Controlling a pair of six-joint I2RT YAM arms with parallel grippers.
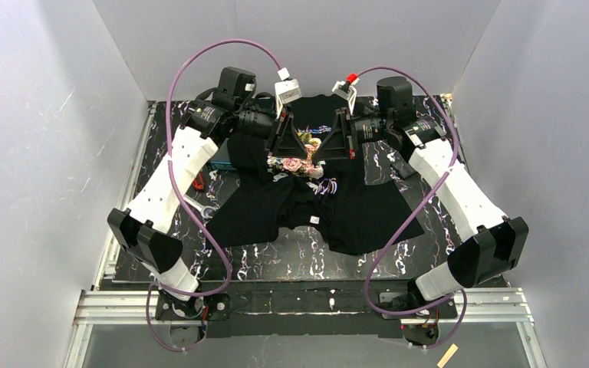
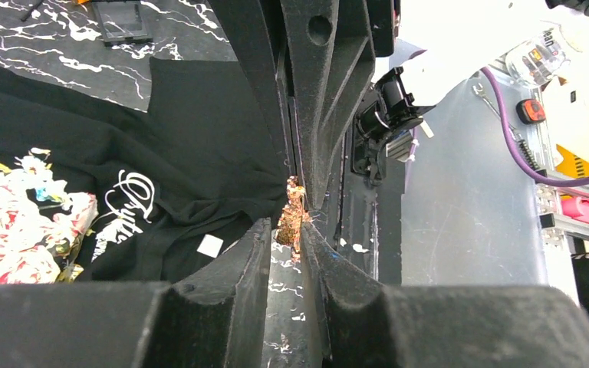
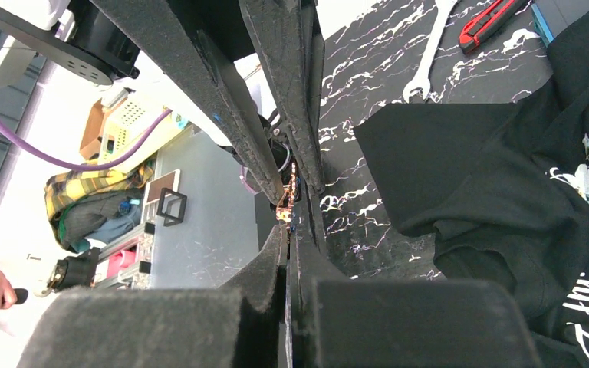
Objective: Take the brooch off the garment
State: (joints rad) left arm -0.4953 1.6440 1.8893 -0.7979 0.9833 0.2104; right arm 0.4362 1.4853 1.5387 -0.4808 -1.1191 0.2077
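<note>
Large black T-shirt [image 1: 353, 215] lies spread over the middle of the black, white-veined marble-pattern table [image 1: 276, 257], its upper part bunched toward the far edge. Print: pink rose bouquet [image 2: 15, 222]. White cursive lettering [image 2: 134, 192], not legible. Small white neck label [image 2: 210, 245], blank as seen.

Left gripper [image 2: 287, 234]: fingers closed narrowly on the small gold-copper metal brooch [image 2: 292, 207], held above the bunched cloth.

Right gripper [image 3: 287, 227]: fingers shut on the brooch's other end, tip to tip with the left. The brooch may be pinned to fabric; contact point hidden.
</note>
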